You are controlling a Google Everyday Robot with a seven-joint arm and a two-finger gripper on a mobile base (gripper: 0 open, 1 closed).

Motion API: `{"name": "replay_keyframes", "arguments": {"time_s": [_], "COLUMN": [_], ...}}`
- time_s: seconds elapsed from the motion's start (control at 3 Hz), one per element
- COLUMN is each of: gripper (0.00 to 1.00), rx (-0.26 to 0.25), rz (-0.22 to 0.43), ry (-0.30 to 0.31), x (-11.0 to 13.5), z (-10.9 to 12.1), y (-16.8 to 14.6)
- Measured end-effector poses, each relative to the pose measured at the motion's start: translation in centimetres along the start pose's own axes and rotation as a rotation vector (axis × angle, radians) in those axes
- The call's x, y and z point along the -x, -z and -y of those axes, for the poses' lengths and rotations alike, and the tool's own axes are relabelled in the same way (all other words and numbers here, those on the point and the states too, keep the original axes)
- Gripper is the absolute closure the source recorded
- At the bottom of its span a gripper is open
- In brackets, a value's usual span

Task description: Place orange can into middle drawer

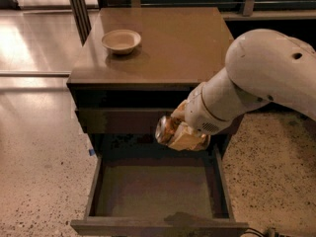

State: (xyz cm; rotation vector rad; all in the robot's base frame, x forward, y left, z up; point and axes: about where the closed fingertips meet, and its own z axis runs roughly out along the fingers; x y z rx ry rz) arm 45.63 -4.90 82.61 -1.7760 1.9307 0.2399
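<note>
Orange can (164,129) hangs in the air at the end effector (181,135), which is opening around its body, silvery end facing left. It sits above the back right part of the open middle drawer (148,191), just below the upper drawer front (123,120). Grasp and carry look done. Releasing the can is under way. A pale bowl (121,40) rests on the counter (182,38), well apart.
</note>
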Motion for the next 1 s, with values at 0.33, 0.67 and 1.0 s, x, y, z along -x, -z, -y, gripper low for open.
{"name": "replay_keyframes", "arguments": {"time_s": [0.33, 0.67, 1.0], "gripper": [0.11, 0.0, 0.0], "rx": [0.0, 0.0, 0.0], "rz": [0.0, 0.0, 0.0], "ry": [0.0, 0.0, 0.0], "x": [0.0, 0.01, 0.01], "z": [0.0, 0.0, 0.0], "y": [0.0, 0.01, 0.01]}}
